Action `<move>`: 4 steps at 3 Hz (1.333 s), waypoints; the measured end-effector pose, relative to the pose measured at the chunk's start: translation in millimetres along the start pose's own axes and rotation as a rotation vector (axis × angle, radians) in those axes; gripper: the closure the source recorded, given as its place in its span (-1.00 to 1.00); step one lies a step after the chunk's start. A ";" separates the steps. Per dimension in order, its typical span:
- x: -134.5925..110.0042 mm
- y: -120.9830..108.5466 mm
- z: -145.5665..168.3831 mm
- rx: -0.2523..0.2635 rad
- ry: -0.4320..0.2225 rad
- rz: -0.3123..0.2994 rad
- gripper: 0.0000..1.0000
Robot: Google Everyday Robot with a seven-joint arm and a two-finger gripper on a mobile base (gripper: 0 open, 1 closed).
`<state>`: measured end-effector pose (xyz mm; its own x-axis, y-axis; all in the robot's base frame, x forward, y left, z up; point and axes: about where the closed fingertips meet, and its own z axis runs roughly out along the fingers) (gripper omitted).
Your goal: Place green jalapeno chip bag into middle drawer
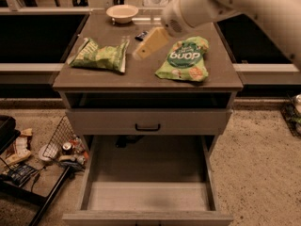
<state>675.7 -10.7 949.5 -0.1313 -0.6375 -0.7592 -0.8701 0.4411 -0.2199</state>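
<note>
On cabinet [141,78]: 1 jalapeno bag [99,55], 1 brighter bag [184,59]; gripper [143,50] btwn.

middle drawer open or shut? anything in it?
Open and empty: the drawer is pulled out, bare floor showing. Striped chip bag lies on the cabinet top; pincer hovers beside it.
</note>
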 end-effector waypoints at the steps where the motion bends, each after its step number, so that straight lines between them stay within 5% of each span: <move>1: -26.0 -3.9 57.1 -0.014 -0.036 -0.032 -1.00; 3: -49.2 -2.6 141.8 -0.065 -0.023 -0.092 -1.00; 4: -41.2 7.1 174.3 -0.111 0.034 -0.099 -0.69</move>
<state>757.8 128.8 872.4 -0.0564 -0.6960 -0.7158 -0.9267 0.3034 -0.2219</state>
